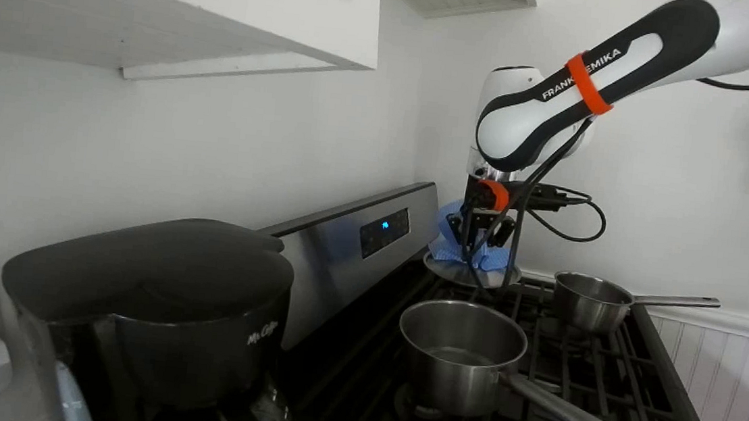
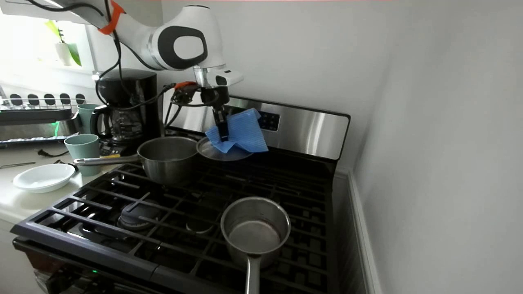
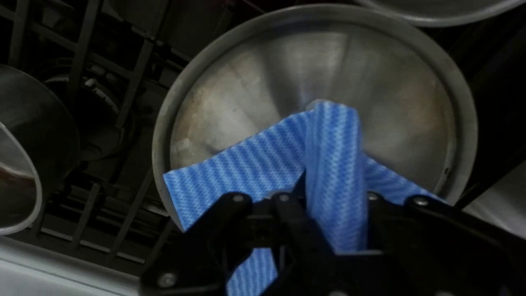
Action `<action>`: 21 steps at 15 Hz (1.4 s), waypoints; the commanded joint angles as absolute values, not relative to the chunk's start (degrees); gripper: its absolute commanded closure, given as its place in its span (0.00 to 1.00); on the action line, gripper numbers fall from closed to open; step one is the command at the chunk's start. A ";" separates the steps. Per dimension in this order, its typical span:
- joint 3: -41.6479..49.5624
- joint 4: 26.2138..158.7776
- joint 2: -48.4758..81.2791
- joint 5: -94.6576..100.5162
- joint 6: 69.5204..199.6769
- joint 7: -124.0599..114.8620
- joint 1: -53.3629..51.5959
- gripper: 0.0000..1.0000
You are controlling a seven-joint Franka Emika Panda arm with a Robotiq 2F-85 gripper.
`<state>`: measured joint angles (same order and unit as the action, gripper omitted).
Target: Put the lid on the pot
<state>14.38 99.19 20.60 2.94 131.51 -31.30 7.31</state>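
- claw [image 2: 223, 136] pinching a fold of soft blue striped cloth [image 2: 248, 128]; what the fold covers is hidden.
- round shiny steel lid [image 3: 304, 70], directly under the claw.
- wide straight-sided steel pot [image 2: 165, 167] beside the claw, long handle [image 2: 107, 160] pointing away; a sideways carry seems next.
- wrist view: only the pot's rim [image 3: 444, 19]; both exterior views: its whole open mouth.

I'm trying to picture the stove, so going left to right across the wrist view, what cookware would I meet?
The saucepan at the left edge → the lid in the middle → the pot, cut off at the top right corner.
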 commanded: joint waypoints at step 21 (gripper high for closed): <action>11.68 112.86 9.67 7.05 133.26 -32.58 3.18 0.97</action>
